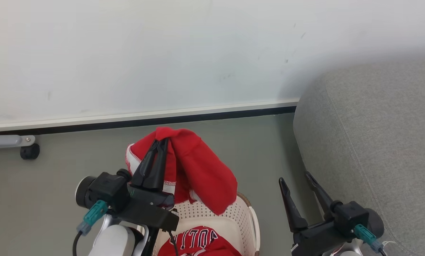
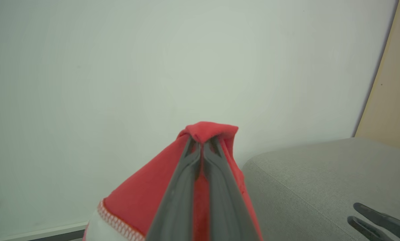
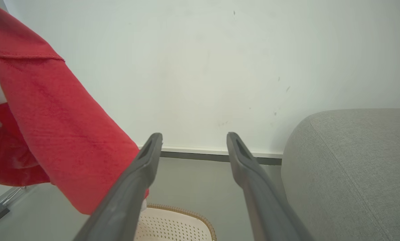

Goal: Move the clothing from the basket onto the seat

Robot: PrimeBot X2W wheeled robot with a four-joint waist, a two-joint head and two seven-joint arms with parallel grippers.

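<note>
One seat (image 1: 376, 142) off to my right; basket (image 1: 248, 220) below, left of it, second jersey (image 1: 198, 243) inside. My left pincer (image 1: 162, 141) is clamped tight on the red clothing (image 1: 202, 174), hanging long-axis down over the basket, so the carry goes right. My right pincer (image 1: 294, 176), nearer the seat, gapes empty.

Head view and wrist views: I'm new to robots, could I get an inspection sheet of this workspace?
Surface: grey-green floor.
Job's things: lifted garment, red, hangs over the basket; lettered garment lies inside it; grey seat at right, no clothing on the part seen.
Clutter: nothing seen.
Tools: left tool shut on lifted garment; right tool open, empty.
Cables: black cable by left wrist.
Surroundings: white wall; castor at left.
</note>
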